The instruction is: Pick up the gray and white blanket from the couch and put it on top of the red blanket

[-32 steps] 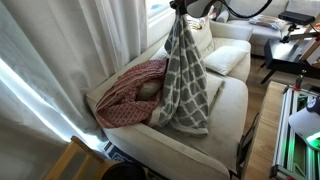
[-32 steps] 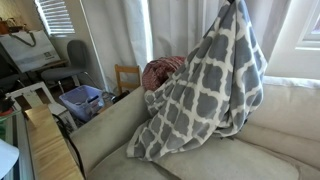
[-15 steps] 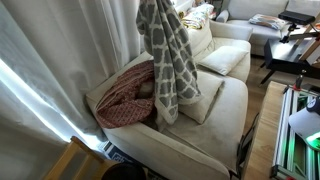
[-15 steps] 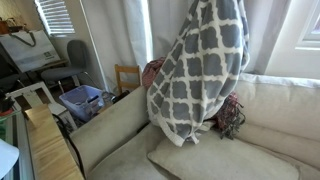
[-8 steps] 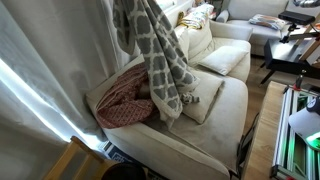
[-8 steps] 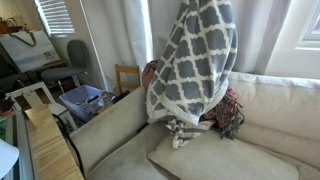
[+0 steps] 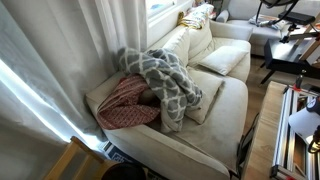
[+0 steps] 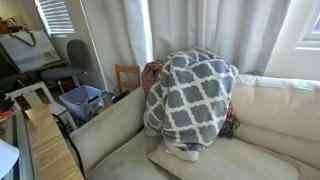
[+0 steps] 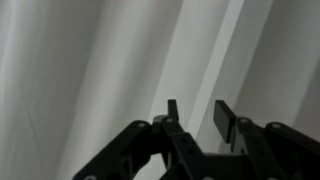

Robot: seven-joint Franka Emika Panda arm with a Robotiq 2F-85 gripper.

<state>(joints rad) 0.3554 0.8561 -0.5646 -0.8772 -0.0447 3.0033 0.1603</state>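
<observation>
The gray and white blanket [image 7: 165, 82] lies in a heap at the end of the cream couch [image 7: 215, 125], draped over the red blanket [image 7: 125, 100]. In an exterior view the gray and white blanket [image 8: 190, 100] covers most of the red blanket, whose edges [image 8: 152, 72] show beside it. My gripper [image 9: 197, 120] shows only in the wrist view. It is open and empty, facing the white curtain [image 9: 90, 70]. Part of the arm shows at the top right of one exterior view.
White curtains [image 7: 70, 45] hang behind the couch. A flat cushion [image 7: 212, 98] and back pillows [image 7: 228, 58] lie on the seat. A wooden chair [image 8: 127, 78], a blue bin [image 8: 82, 100] and a desk [image 8: 45, 140] stand beside the couch.
The gray and white blanket was hanging from my gripper and moving toward the couch end. It has been let go and has dropped onto the red blanket.
</observation>
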